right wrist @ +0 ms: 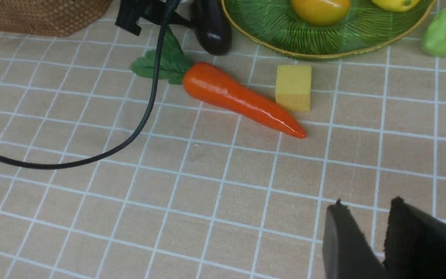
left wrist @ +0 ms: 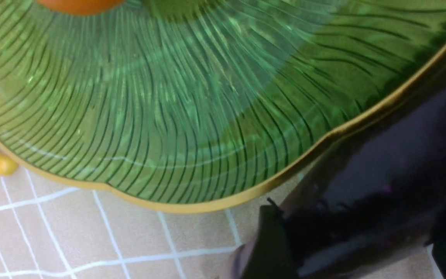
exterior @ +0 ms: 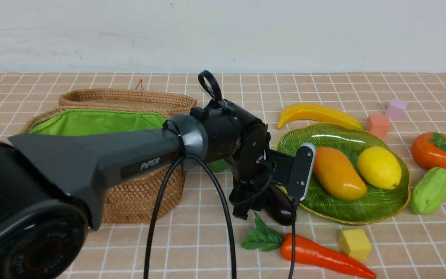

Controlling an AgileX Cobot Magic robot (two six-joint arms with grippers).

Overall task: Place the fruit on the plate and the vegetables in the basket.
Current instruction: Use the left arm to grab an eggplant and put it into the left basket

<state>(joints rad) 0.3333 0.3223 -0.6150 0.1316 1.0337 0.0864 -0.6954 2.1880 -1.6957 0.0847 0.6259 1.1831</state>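
The basket [exterior: 138, 193] stands at the left with its lid swung back, so the green lining is open to receive vegetables from above; nothing shows in it yet.

The left arm reaches across in front of it to the eggplant [exterior: 280, 209], which lies on the table against the near left rim of the plate [exterior: 362, 211]. The left gripper [exterior: 246, 207] sits low at the eggplant's end, probably because the rim blocks the other side. One finger [left wrist: 269, 240] shows right beside the dark skin, but I cannot tell whether the jaws clasp it or stand loose. This looks like the pick-up of the first vegetable.

Just in front lies the carrot [exterior: 319, 255], leaves toward the eggplant, free to take next.

On the plate the mango [exterior: 338, 173] and lemon [exterior: 379, 167] lie side by side, already sorted. The banana [exterior: 318, 113] lies behind the plate, outside the rim. The persimmon [exterior: 436, 150] and the gourd [exterior: 431, 190] sit on the table to the right, near each other, unsorted.

The right gripper [right wrist: 368, 205] hangs over bare table near the carrot, fingers parted a little with nothing between them, seemingly kept clear of the left arm's reach.
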